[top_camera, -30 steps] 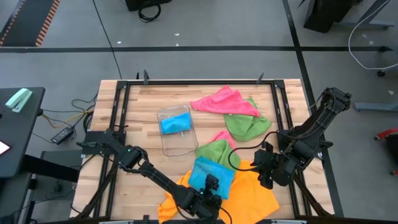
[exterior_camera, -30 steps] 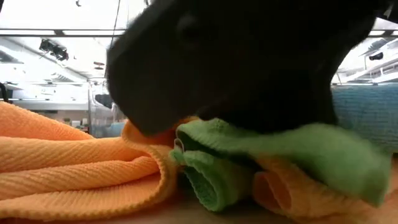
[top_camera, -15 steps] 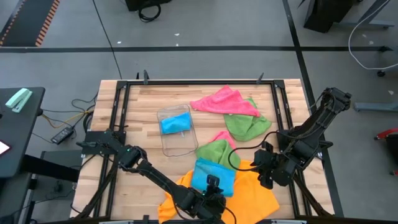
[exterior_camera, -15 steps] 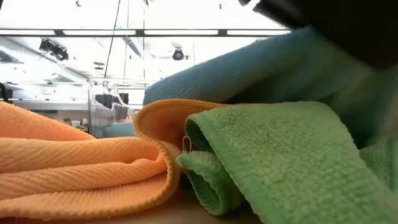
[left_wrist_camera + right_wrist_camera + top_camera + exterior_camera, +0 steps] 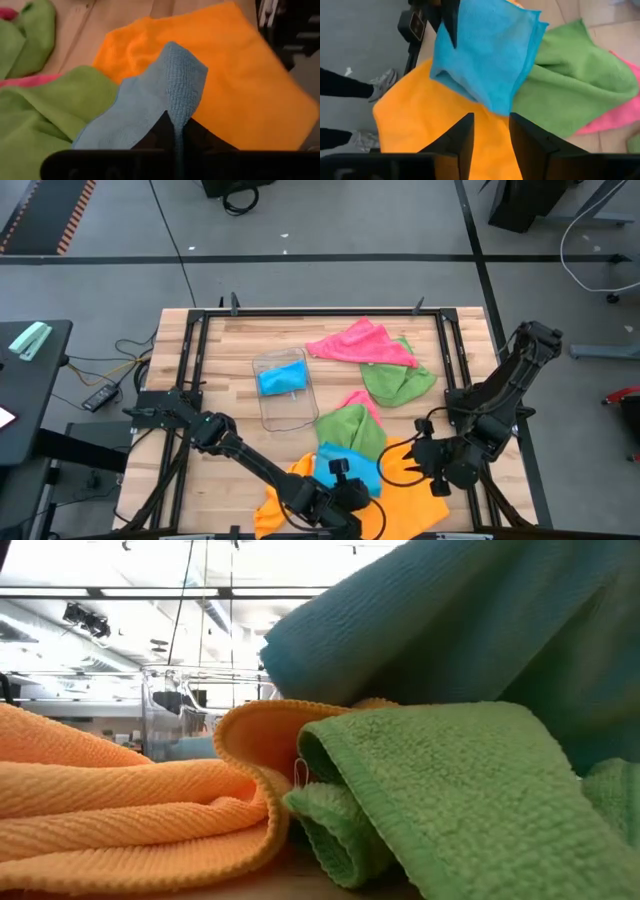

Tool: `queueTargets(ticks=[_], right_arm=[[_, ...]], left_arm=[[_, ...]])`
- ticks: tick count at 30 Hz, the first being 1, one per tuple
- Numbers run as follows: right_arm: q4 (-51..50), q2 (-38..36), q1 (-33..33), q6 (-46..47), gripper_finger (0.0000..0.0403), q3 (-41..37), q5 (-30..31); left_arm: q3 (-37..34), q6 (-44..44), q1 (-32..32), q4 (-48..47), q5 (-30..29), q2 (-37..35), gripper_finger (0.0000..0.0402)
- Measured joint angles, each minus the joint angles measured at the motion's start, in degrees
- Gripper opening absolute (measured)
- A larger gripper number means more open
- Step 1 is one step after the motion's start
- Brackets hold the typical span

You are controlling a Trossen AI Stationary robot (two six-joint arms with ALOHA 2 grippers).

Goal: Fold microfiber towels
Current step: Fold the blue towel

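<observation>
A pale wooden slatted table in a black metal frame carries it all. At its centre sits a small clear plastic tray (blue cloth inside). Far right lie a pink microfiber towel and a green one; near edge, a spread orange towel.

Left gripper jaws closed on blue towel, edge lifted; right gripper shifted nearer.
</observation>
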Motion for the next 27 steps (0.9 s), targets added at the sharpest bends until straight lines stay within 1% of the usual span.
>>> queueTargets(ticks=[3,7,11,14,17,22,27], right_arm=[[2.8,1.6,-0.3,-2.1,0.0160,0.0,0.0],[9.6,3.8,-1.2,-5.9,0.0220,0.0,1.1],[13.8,5.3,-1.4,-8.5,0.0277,0.0,2.6],[15.0,6.1,-1.4,-8.1,0.0303,0.0,2.4],[15.6,7.7,-1.4,-8.0,0.0311,-0.1,2.3],[20.9,9.0,-1.2,-8.5,0.0312,-1.9,1.8],[21.5,8.9,-1.2,-9.2,0.0312,-1.9,1.8]], left_arm=[[1.0,-3.7,0.4,-0.1,0.6,0.0,0.0027],[1.6,-8.0,0.9,0.3,1.0,0.0,0.0041],[1.6,-10.8,1.3,0.5,2.5,0.0,0.0028],[1.6,-13.6,1.4,0.5,4.0,0.0,0.0016],[1.6,-14.2,1.4,1.6,4.0,0.0,0.0015],[1.6,-15.9,1.8,3.4,4.0,0.0,0.0030],[1.5,-16.8,2.5,4.5,3.9,-0.5,0.0016]])
